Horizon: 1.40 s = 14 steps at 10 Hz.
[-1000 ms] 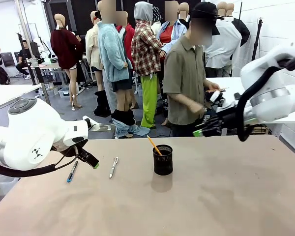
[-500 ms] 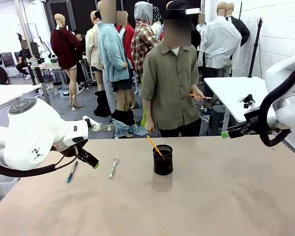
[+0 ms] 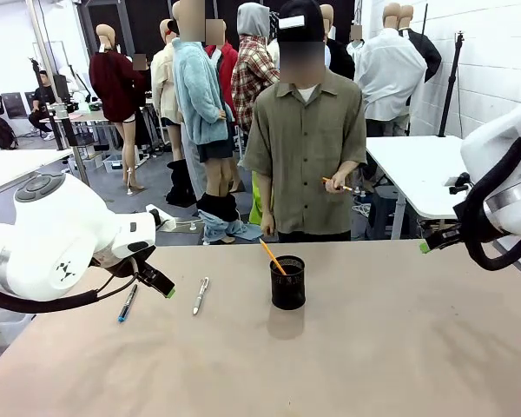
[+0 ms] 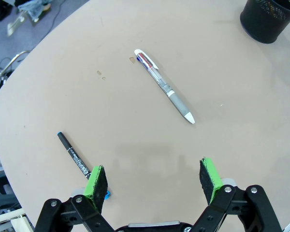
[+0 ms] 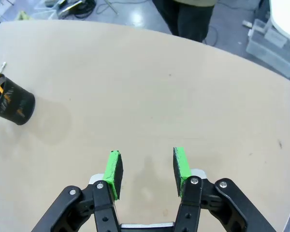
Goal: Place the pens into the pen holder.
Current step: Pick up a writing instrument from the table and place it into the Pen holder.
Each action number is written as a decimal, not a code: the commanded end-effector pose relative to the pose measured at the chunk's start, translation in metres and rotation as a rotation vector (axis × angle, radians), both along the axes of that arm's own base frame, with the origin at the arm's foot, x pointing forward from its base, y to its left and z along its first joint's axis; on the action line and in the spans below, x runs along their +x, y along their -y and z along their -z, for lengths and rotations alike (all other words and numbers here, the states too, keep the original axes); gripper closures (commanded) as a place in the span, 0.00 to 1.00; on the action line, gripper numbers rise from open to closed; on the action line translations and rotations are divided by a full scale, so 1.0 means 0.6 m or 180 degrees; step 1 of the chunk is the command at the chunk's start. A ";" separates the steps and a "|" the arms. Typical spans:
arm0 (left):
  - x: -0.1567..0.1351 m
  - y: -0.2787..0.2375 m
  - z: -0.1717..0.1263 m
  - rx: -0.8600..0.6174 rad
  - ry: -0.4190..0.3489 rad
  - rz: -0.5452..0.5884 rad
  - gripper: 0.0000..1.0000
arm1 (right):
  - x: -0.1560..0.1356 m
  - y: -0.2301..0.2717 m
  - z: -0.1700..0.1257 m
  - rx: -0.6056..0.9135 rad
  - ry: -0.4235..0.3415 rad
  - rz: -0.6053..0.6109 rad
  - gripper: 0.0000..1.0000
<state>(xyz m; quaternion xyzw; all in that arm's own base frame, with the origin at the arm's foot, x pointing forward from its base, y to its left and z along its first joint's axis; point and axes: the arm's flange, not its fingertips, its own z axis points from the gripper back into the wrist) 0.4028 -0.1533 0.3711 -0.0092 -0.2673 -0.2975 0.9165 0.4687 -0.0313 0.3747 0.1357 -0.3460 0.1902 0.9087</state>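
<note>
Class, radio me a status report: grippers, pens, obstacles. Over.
Left gripper open, empty, beside black pen. Right gripper open, empty. Orange pencil in holder; silver pen on table; person's hand holds another. Nothing blocking.

Front: fixed, robot's side, facing person (image 3: pixel 306 156) at 12 o'clock across table (image 3: pixel 399 347). Wrists: close, looking down. All share pen holder (image 3: pixel 287 282).

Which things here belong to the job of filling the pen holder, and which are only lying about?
Job in hand:
black mesh pen holder
orange pencil, standing in it
silver-white pen, on the table
dark-and-blue pen, on the table
second orange pencil, in the person's hand

Lying about:
white side table, behind
clear boxes, on the floor
</note>
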 end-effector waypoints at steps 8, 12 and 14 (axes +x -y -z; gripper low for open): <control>0.160 -0.101 0.015 -0.0213 -0.1210 -0.1089 0.00 | 0.001 0.009 0.000 0.0028 0.0047 -0.0073 0.45; 0.215 -0.129 0.056 -0.0038 -0.1577 -0.1566 0.00 | 0.001 0.009 0.000 0.0028 0.0047 -0.0073 0.45; 0.223 -0.132 0.068 0.0019 -0.1657 -0.1621 0.00 | 0.001 0.009 0.000 0.0028 0.0047 -0.0073 0.45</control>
